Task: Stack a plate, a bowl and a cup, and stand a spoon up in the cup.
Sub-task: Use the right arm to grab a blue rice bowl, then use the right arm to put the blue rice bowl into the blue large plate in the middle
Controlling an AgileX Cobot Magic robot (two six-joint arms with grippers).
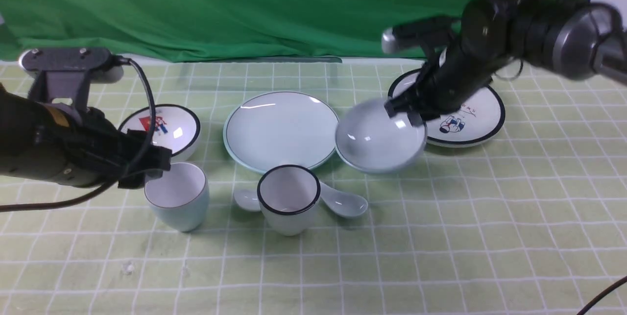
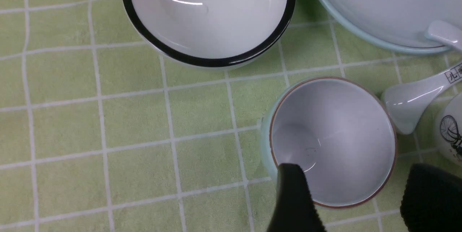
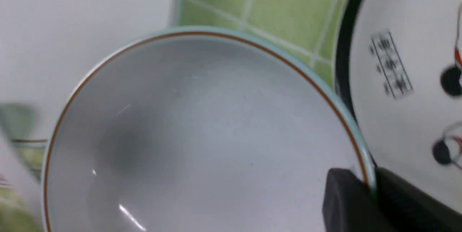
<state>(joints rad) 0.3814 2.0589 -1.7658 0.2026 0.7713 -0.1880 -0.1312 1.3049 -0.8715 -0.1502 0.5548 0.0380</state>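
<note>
Bowl (image 1: 372, 144) by rim in right tool (image 1: 404, 113)

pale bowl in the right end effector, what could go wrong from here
1. The right end effector pinches the pale blue-green ceramic bowl at one spot on its glossy rim, and it looks tilted; it may slip or swing.
2. The bowl is close to the white black-rimmed cartoon plate and could clip it.
3. The left end effector hovers above the small pale blue-green cup, open; an off-centre close might tip it.
</note>
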